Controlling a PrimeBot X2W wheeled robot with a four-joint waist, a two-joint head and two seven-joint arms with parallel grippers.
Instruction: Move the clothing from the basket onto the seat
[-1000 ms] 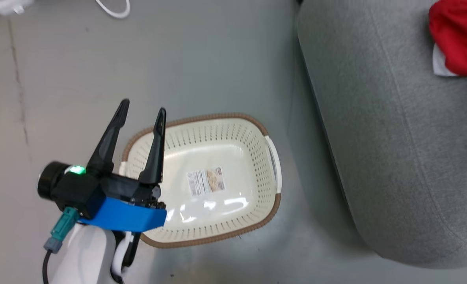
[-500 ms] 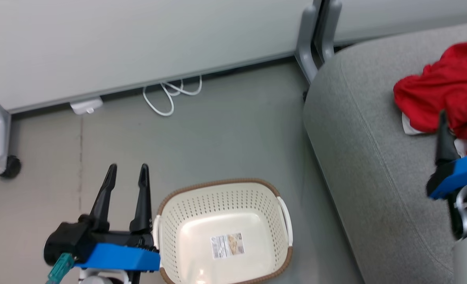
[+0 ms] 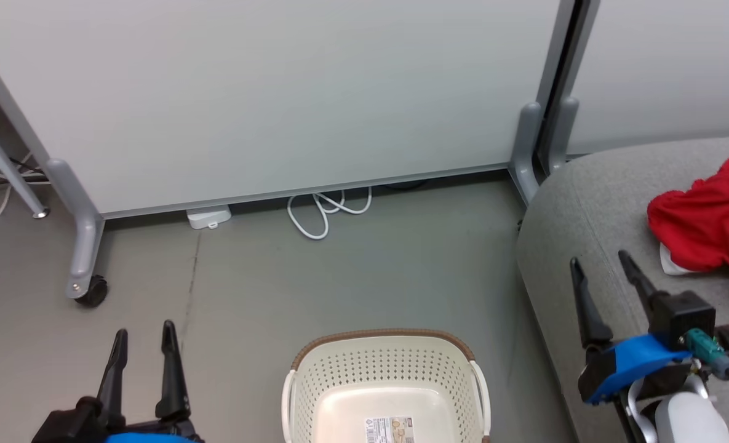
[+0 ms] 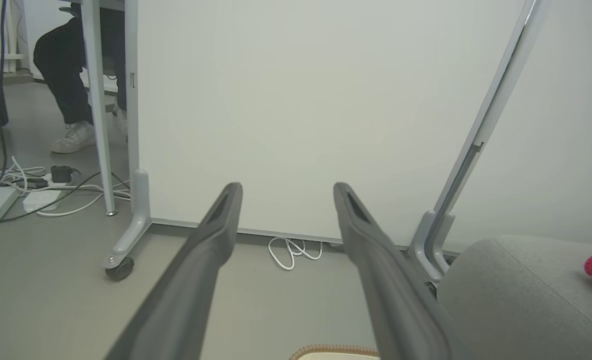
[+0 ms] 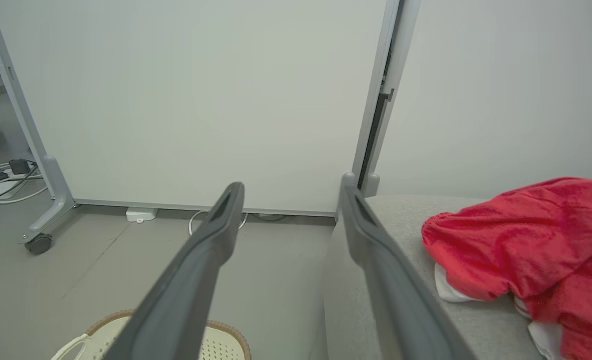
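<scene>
Red fabric is catching the eye in the head view. The clothing (image 3: 705, 224) is lying in a crumpled heap on top of the seat (image 3: 610, 203), well in from its rounded left edge, with white trim peeking out underneath. The basket (image 3: 382, 335) is standing on the floor (image 3: 364, 277) near the seat's left edge. The visible part of its bottom is carrying nothing but a sticker (image 3: 390, 429). The left gripper (image 3: 144, 332) is hovering over the floor left of the basket, fingers parted and holding nothing. The right gripper (image 3: 599, 259) is hanging over the seat's near left part, likewise spread and bare, apart from the heap.

Through the left wrist view, the left gripper (image 4: 287, 187) is pointing at a pale partition panel (image 4: 296, 100) with its jaws apart. The basket's brown rim is just showing at the bottom edge, and a sliver of red is sitting on the seat.

Through the right wrist view, the right gripper (image 5: 291, 184) is gaping and empty. The heap is resting on the seat to the right of its fingers, and the basket is sitting low on the floor to the left.

The garments are looking light and limp, so they should be sagging and draping once lifted. Thin cloth may be slipping from narrow fingers, so a thick bunched ridge on the heap's crest is looking like the better hold than the flat trim. With the basket still empty, the whole heap is appearing left to move.
</scene>
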